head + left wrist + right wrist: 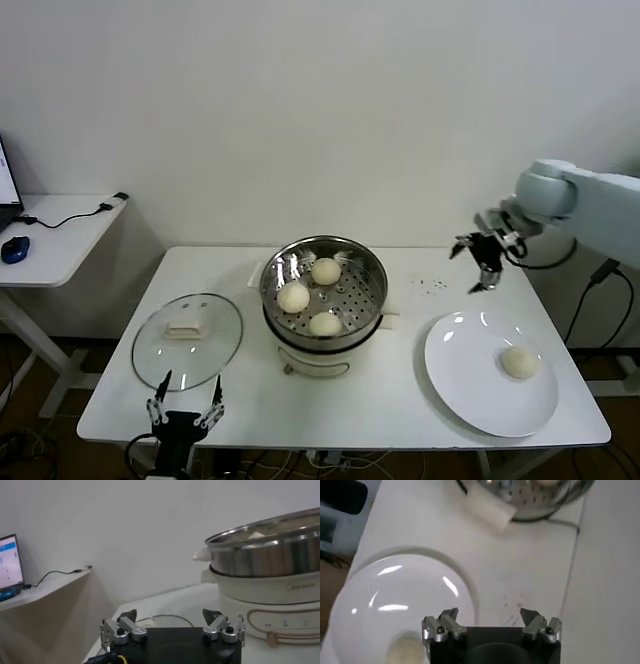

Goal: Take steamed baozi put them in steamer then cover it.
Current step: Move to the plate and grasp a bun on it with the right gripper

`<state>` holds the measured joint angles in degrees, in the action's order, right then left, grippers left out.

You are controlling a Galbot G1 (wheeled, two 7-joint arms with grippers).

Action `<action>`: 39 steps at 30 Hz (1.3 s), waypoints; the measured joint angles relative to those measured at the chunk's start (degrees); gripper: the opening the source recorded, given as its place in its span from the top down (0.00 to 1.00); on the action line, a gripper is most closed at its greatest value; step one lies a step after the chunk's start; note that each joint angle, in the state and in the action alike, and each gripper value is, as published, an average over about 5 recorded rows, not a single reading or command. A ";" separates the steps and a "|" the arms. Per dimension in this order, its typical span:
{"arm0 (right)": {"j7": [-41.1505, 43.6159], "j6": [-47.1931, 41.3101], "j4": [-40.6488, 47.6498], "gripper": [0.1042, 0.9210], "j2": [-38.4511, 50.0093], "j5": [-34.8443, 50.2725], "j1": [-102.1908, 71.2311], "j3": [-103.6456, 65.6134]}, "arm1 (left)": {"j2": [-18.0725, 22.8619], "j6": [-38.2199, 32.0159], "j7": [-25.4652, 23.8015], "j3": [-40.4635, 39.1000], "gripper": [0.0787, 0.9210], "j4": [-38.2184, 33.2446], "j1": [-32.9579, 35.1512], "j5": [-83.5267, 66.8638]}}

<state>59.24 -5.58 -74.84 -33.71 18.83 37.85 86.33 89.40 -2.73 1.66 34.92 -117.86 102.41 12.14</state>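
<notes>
The steel steamer [323,290] stands mid-table on its white base, uncovered, with three cream-white baozi [326,270] on its perforated tray. One more baozi [519,362] lies on the white plate [465,375] at the right. My right gripper [466,270] hovers open and empty above the table behind the plate. From its wrist I see the plate [405,595], that baozi [402,650] and the steamer's rim [530,495] beyond my right gripper [489,612]. My left gripper [186,402] waits open at the front left edge, just in front of the glass lid [187,340].
The left wrist view shows the left gripper [169,614] well above the table, the lid [160,620] ahead and the steamer [265,555] to one side. A side table [60,245] with a blue mouse [14,248] stands at far left. The wall runs close behind.
</notes>
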 measured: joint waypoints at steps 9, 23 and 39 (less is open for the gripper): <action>0.50 -2.06 2.03 0.12 6.21 -6.93 -16.74 -12.87 | 0.08 0.06 -0.01 0.29 0.12 -0.10 0.65 0.42; 0.41 -1.53 8.29 0.12 6.35 -15.42 -34.66 -27.53 | 0.71 -0.04 0.01 0.71 0.12 0.32 0.94 0.82; 0.76 -0.80 12.71 0.17 3.54 -18.05 -39.23 -31.93 | 0.80 -0.07 0.06 0.83 0.12 0.79 0.92 0.90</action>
<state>60.00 -6.38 -62.13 -30.17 0.78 -1.38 54.40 90.20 -2.80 1.73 35.76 -117.07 103.33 13.05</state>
